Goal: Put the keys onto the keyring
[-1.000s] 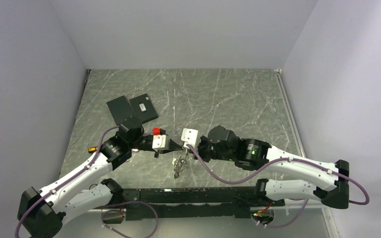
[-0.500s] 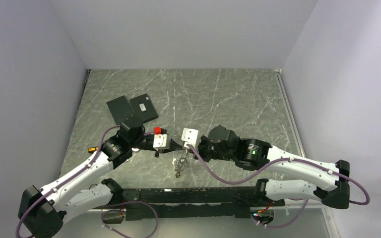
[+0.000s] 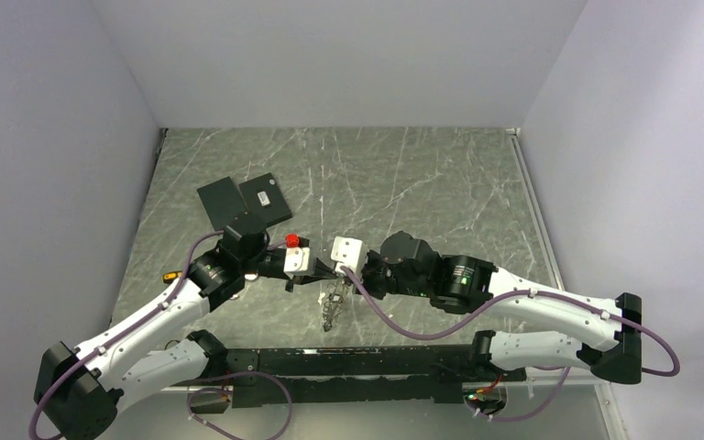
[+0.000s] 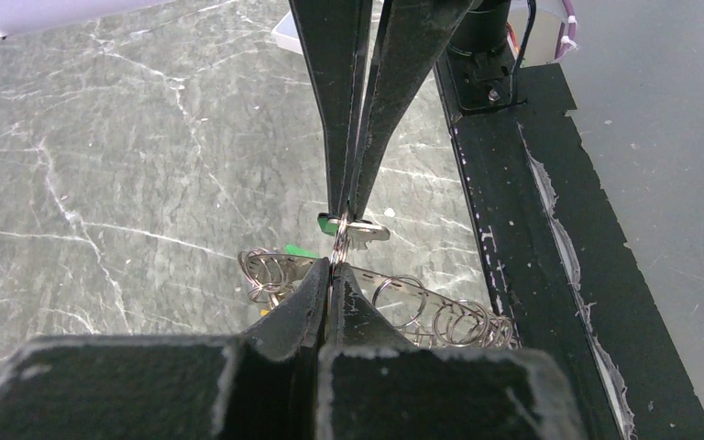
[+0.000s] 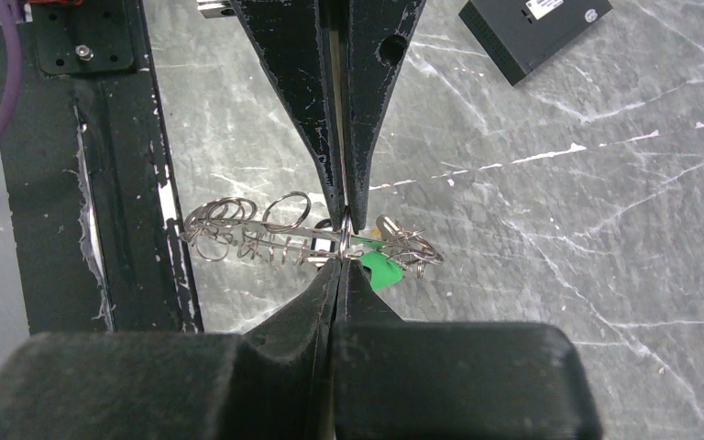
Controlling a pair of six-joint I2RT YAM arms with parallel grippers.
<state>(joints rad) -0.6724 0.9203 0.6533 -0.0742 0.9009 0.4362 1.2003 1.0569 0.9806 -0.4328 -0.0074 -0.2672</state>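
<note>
Jaws of my left gripper (image 4: pixel 332 271) and right gripper (image 5: pixel 339 266) are both clamped on the keyring (image 5: pixel 316 242), tips meeting above the table (image 3: pixel 422 183).

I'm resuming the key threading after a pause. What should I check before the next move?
1. Left gripper shut on the ring: ok.
2. Right gripper shut on the same ring: ok.
3. Tips facing each other, close together: ok.
4. Chain free of knots: cannot tell.
5. A key already on the ring: cannot tell.
</note>
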